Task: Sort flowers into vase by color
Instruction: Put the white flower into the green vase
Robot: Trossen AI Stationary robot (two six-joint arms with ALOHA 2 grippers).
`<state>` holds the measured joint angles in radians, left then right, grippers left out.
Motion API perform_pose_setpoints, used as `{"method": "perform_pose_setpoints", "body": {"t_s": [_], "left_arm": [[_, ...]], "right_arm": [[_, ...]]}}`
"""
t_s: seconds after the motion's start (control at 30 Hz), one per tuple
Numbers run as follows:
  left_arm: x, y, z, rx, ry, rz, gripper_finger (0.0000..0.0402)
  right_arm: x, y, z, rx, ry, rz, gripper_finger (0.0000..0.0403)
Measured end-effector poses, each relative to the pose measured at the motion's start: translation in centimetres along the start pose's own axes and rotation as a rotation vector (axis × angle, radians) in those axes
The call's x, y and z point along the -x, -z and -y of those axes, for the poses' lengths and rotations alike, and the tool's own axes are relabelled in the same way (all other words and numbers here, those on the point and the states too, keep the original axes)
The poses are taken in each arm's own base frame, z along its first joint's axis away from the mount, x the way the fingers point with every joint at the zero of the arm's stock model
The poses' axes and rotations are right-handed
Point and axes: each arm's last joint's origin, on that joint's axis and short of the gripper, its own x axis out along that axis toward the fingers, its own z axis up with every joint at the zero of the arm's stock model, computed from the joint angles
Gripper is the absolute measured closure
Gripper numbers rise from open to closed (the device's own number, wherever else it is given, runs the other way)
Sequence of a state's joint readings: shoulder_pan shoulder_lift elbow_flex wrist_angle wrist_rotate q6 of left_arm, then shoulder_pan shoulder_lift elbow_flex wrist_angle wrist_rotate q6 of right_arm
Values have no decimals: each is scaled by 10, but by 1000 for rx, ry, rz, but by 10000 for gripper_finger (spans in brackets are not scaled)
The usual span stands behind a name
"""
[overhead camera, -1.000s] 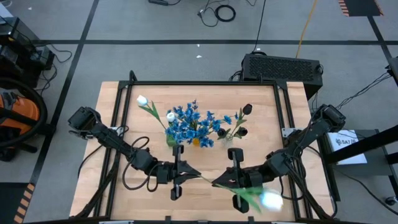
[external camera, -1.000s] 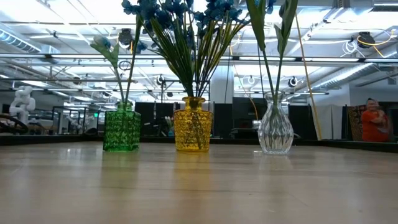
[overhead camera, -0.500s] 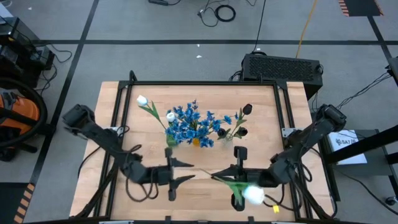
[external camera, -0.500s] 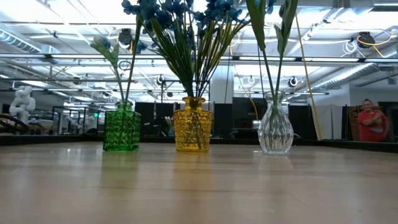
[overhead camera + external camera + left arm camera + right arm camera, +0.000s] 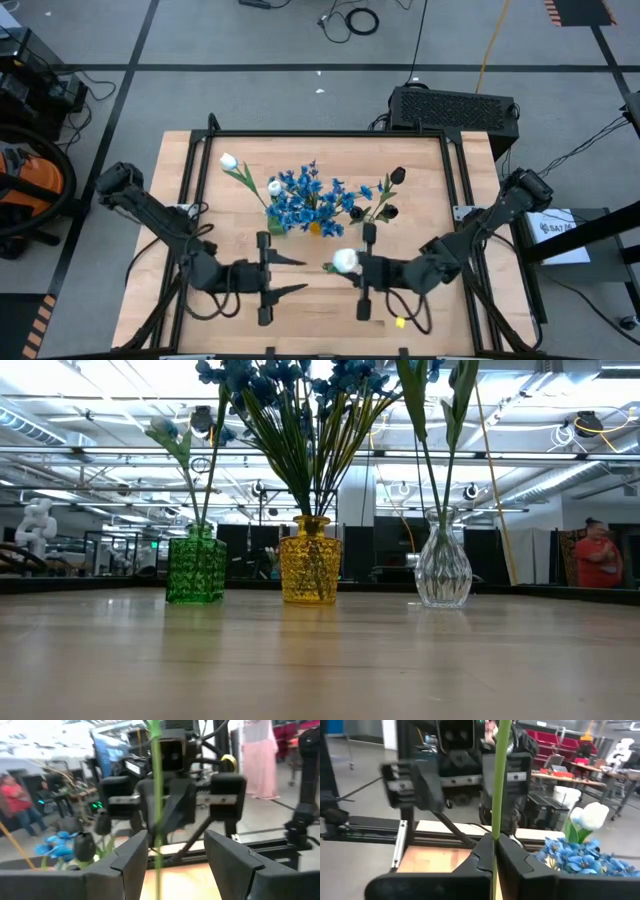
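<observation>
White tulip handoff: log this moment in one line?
right gripper: shut on white tulip's green stem | left gripper: open, released | tulip head: above table

my left arm reaches in from the left edge of the worktop, bent at the elbow, wrist low over the front half. my left claw (image 5: 290,275) points toward the middle with its two fingers (image 5: 127,857) spread apart, gripping nothing. my right arm comes in from the right edge, folded the same way, wrist facing the left one. my right claw (image 5: 352,272) has its fingers (image 5: 485,855) pressed together on a thin green stem (image 5: 499,775), which stands upright between them. the two claws sit near each other, not touching.
</observation>
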<state>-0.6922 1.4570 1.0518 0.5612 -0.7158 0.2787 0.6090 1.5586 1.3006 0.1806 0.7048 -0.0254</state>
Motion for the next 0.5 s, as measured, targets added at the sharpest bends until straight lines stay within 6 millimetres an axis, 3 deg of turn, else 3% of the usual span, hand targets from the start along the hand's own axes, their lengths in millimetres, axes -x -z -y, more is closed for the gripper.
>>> {"method": "perform_pose_setpoints", "body": {"t_s": [0.2,0.5], "left_arm": [[-18,-8,-17,22,7,-72,201],[-23,-9,-24,39,-4,-48,201]], "right_arm": [[-13,9,11,-11,45,-47,403],[-18,12,18,-4,66,-64,402]]}}
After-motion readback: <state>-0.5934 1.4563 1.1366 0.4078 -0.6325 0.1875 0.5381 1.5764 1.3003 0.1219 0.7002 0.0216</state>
